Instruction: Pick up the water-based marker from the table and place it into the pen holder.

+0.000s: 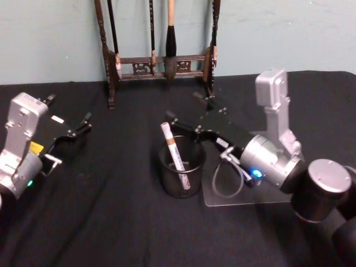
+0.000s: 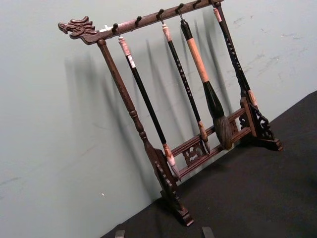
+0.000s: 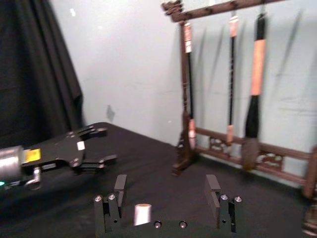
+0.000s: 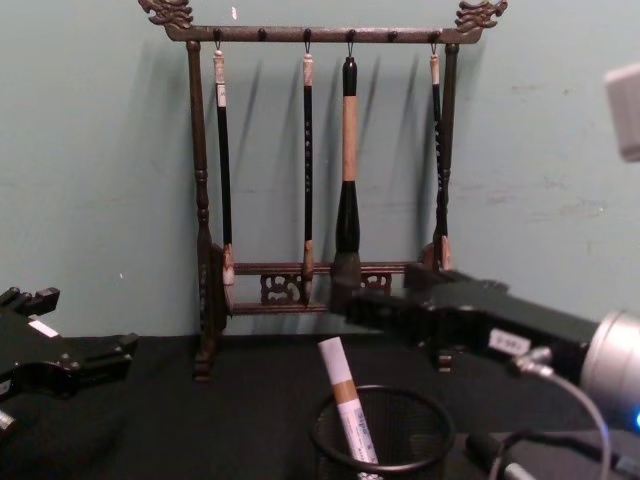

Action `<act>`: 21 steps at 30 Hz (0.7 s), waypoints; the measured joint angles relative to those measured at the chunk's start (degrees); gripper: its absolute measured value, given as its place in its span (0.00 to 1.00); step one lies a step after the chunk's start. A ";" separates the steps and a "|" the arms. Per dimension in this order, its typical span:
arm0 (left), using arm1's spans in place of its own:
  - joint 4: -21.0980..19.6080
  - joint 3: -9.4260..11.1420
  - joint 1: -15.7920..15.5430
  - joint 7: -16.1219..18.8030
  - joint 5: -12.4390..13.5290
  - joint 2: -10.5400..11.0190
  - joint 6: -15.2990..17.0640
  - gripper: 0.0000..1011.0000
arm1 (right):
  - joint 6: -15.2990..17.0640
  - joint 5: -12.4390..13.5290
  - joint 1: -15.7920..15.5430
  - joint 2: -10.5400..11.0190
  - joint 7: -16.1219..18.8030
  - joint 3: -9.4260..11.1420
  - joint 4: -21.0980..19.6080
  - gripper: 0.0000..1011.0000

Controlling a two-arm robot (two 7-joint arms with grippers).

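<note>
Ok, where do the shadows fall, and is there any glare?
Left wrist view: the brush rack throws soft shadows on the wall. Chest view: faint shadows lie on the wall beside the hanging brushes. Head view: the black cloth looks matte, with no bright glare.

White-and-tan water-based marker (image 1: 173, 149) leans upright inside black wire-mesh pen holder (image 1: 179, 187), in front of wooden brush rack (image 1: 161, 60).

No legible text, brand, number or sign found, yellow sticker (image 1: 35, 147) and white sticker (image 1: 57, 119) on left gripper (image 1: 68, 109) unreadable, white label (image 4: 507, 343) on right gripper (image 1: 182, 105) illegible, marker (image 1: 173, 147) markings unreadable.
</note>
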 joint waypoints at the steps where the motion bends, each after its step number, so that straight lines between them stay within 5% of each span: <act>1: 0.00 0.00 0.00 0.00 0.00 0.00 0.00 0.99 | 0.20 0.00 -0.05 0.22 -0.29 0.27 -0.36 0.99; 14: 0.00 0.00 0.00 0.00 0.00 0.00 0.00 0.99 | 5.55 -1.19 -0.77 4.81 -4.74 5.24 -3.91 0.99; 21: 0.00 0.00 0.00 0.00 0.00 0.00 0.00 0.99 | 13.49 -2.79 -1.19 7.25 -6.98 6.14 -4.71 0.99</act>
